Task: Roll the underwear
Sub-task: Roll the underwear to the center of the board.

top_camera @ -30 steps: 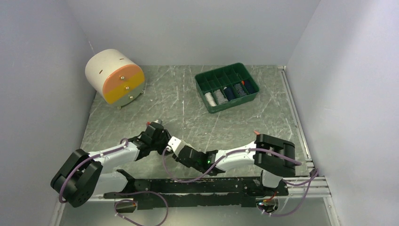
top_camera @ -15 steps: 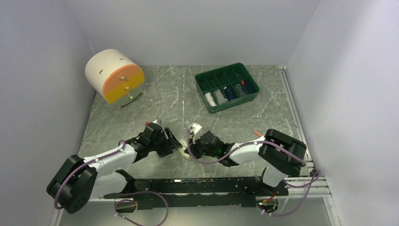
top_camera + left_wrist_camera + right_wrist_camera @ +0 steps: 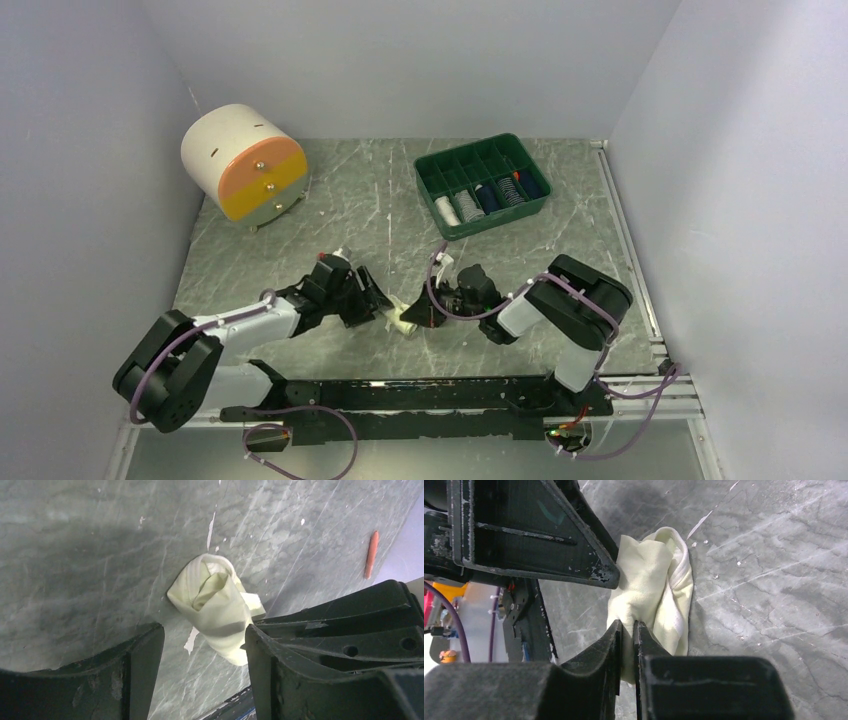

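My right gripper (image 3: 629,639) is clamped on a fold of the crumpled cream-white cloth underwear (image 3: 655,592); only its wrist view shows that grip; left gripper (image 3: 202,667) jaws stand apart, the bundle's end between them; it lies on the grey marbled table (image 3: 570,240) between the two arms; overhead adds the far side: green compartment tray (image 3: 470,147), white-and-orange drum cabinet (image 3: 243,162), well apart.

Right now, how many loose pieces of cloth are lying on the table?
1. A cream cloth lies between the two hands, pinched by the right hand, with the open left hand straddling it. More could be hidden under the arms.
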